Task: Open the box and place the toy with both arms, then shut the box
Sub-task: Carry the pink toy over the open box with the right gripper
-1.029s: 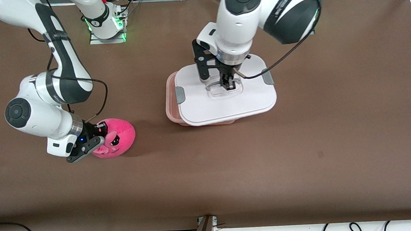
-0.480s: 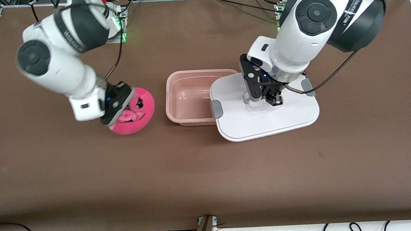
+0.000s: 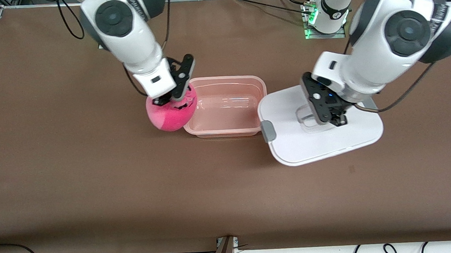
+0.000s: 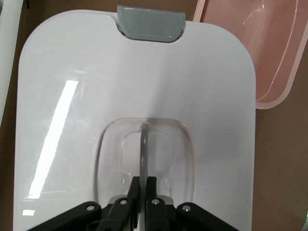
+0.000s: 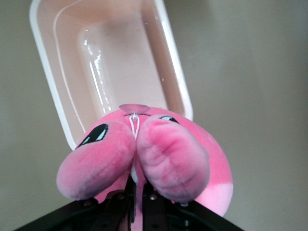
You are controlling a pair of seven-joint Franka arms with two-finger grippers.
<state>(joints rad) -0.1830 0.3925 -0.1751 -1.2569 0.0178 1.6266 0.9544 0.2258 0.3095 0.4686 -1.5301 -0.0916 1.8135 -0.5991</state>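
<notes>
Across the whole front view lies the brown table [image 3: 95, 181], flat and dull, with lots of bare room in the lower half of the frame.

Up in the top right of the frame, the left arm [image 3: 396, 41] is big, white and round, with dark grey joints. The right arm [image 3: 125, 27] comes down from the top left of the frame.

Next is the lid [image 3: 324, 136], flat, white and smooth with round corners. It is held up in the air, over the table beside the box, toward the left arm's end. A grey clip [image 3: 268, 131] sits on its edge, close to the box rim. The left gripper [image 3: 332, 118] is squeezed tight on the clear handle [image 4: 144, 144] in the lid's middle.

In the middle of the frame sits the box [image 3: 224, 81], a see-through pink plastic tub with round corners and a thin rim. It is open, and its shiny floor shows.

Smallest is the toy [image 3: 171, 112], a soft, fuzzy, hot-pink ball. The right gripper [image 3: 172, 96] is clamped on its top. It hangs at the box's edge toward the right arm's end, maybe just over the rim; that is hard to tell. Two puffy lumps and dark eyes [image 5: 96, 134] show in the right wrist view.
</notes>
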